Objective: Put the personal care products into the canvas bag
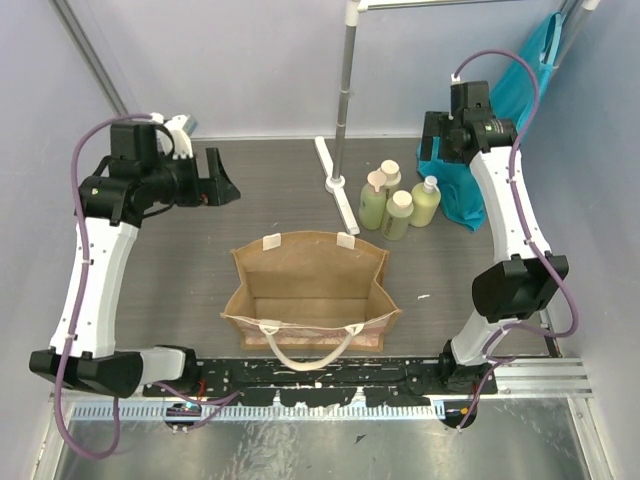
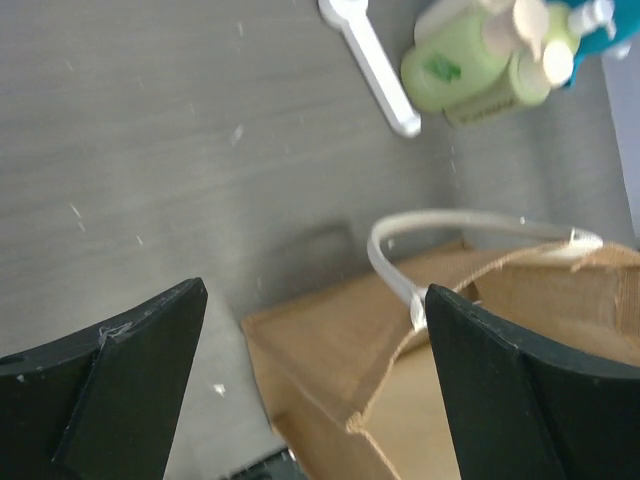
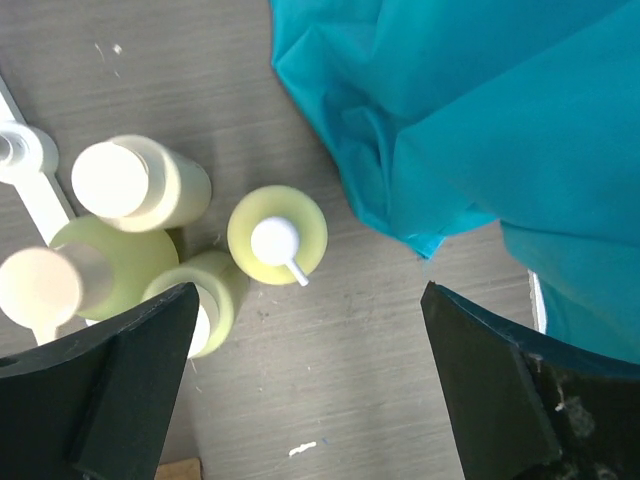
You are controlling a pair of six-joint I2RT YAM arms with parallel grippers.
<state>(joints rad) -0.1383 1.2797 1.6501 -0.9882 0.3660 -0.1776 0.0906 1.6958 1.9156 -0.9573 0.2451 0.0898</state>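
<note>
Nothing was bagged when I looked: four bottles [image 1: 398,203] stood clustered on the bench [image 1: 270,190] behind the empty canvas bag [image 1: 310,262]; left fingers [image 2: 130,380] and right fingers [image 3: 120,390] spread, gripping nothing

1. Canvas bag [image 1: 310,290]: mouth gapes upward and the inside is bare. Its cream handles fall outward, so entry from above is unobstructed.
2. Four bottles [image 1: 398,205]: upright and packed touching, just beyond the bag's far right corner. No jaw-room between them.
3. White stand foot [image 1: 337,185] and pole [image 1: 347,80]: close against the cluster's left side, barring approach from there.
4. Teal cloth [image 3: 450,120]: draped to the tabletop right of the cluster. A narrow bare strip separates it from the rightmost bottle [image 3: 277,235].
5. Tabletop [image 1: 250,190]: a broad bare stretch left of the stand foot.
6. Right gripper [image 3: 307,295]: jaws spread wide above the strip.
7. Left gripper [image 2: 312,295]: jaws spread wide above the bag's far left corner.
</note>
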